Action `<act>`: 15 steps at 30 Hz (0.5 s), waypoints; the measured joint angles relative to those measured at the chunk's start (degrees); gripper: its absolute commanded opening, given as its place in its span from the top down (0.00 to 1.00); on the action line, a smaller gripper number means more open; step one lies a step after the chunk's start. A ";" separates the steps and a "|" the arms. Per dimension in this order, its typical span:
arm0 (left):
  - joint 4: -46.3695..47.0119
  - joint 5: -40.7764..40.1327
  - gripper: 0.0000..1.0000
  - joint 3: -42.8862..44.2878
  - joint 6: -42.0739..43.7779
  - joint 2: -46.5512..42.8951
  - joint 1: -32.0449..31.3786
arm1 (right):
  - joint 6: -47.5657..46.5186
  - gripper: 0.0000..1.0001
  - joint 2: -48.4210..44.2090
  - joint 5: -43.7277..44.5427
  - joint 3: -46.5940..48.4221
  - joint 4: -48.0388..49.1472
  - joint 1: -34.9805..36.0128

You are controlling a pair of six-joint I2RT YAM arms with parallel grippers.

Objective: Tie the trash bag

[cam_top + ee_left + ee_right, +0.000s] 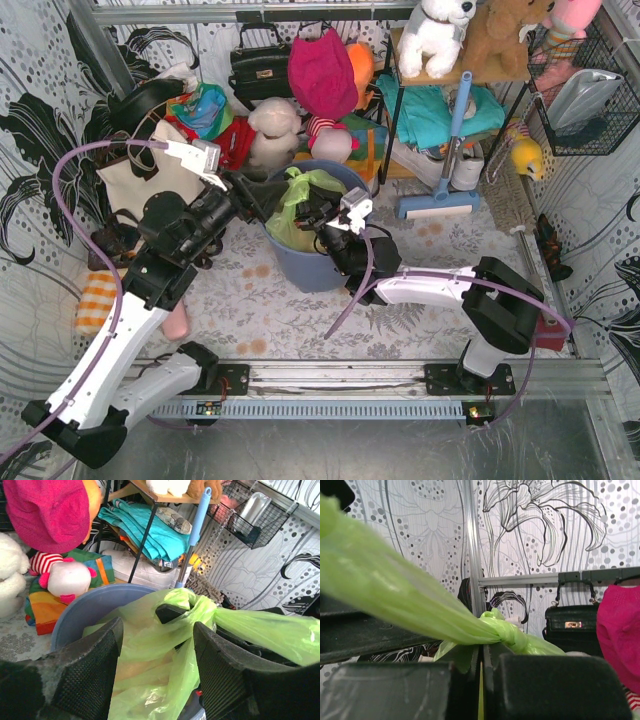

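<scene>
One blue-grey bin [312,268] holds the green trash bag [292,205]; left end effector [157,650] gapes wide around it, right end effector [481,660] pinches its plastic.

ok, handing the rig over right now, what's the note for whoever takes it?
Grippers: left gripper is open, fingers either side of the trash bag top, not gripping. The right gripper is shut on a pinch of bag plastic.
Things: the bag sits in the blue bin, with plastic pulled taut from a knot.
Done: one knot looks formed.
Left: check it is tight, possibly add a second, then release.
</scene>
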 measured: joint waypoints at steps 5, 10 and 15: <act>-0.81 -2.34 0.34 0.02 -1.14 -1.18 0.00 | -1.75 1.00 0.00 -2.47 0.00 0.87 -0.04; -0.87 -3.72 0.37 0.68 -2.97 -1.46 0.00 | -3.21 1.00 0.94 -4.20 0.02 1.57 -0.04; -0.90 -4.66 0.39 3.43 -4.50 0.83 0.00 | -4.39 1.00 2.38 -5.29 0.02 1.55 -0.04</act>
